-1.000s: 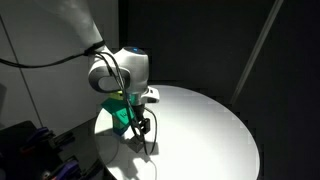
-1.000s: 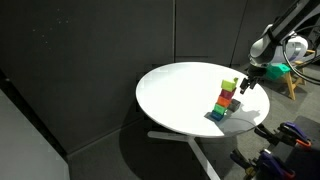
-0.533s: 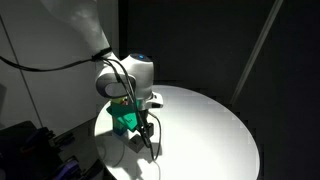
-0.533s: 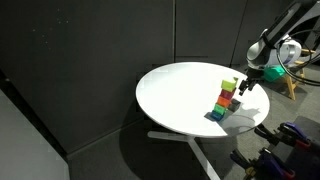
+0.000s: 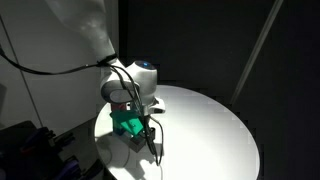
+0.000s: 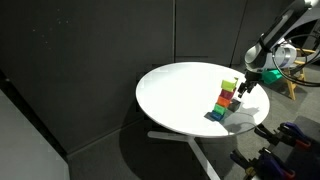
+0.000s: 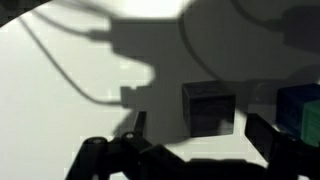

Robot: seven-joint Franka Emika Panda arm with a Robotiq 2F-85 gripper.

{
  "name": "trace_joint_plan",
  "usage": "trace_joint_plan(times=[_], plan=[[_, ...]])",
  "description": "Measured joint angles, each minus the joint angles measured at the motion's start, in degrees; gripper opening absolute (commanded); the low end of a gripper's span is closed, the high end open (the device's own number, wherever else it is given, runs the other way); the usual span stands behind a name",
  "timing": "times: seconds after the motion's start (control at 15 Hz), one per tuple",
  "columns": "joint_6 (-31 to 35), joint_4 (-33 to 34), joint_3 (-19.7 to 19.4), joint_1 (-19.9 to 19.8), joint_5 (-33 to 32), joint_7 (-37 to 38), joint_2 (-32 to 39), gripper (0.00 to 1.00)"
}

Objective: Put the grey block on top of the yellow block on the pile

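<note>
Grey block (image 7: 208, 108): small cube with flat, dull faces and sharp edges. It sits on the table right of centre in the wrist view, in deep shadow, so it reads almost black.

Gripper (image 7: 197, 128): dark metal, two fingers (image 7: 112, 152) rising from the lower edge of the wrist view. The jaws are wide apart and nothing is held. The grey block lies in line with the gap between them; neither finger touches it. In an exterior view the gripper (image 6: 247, 85) hangs just beside the upper part of the pile, at the right of the frame.

Pile (image 6: 227, 100): narrow column of same-sized cubes near the right rim of the table. The yellow block (image 6: 231, 86) is on top, with red, orange and then green below it and a darker piece lowest.

Blue-green cube (image 7: 300, 105): cut off by the right edge of the wrist view, near the grey block.

Table (image 6: 175, 95): round, smooth white top on a white foot, against black walls.

Arm (image 5: 80, 25): glossy white shell in the upper left of the frame, with black cables.
</note>
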Motion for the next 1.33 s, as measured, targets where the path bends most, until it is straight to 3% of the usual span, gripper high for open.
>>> trace_joint_plan(times=[0.53,1.33], plan=[[2.1,0.2,2.5,-0.9,0.0,-0.2,1.7,1.0],[3.9,1.6,3.0,-0.9,-1.6,-0.2,5.1,1.0]])
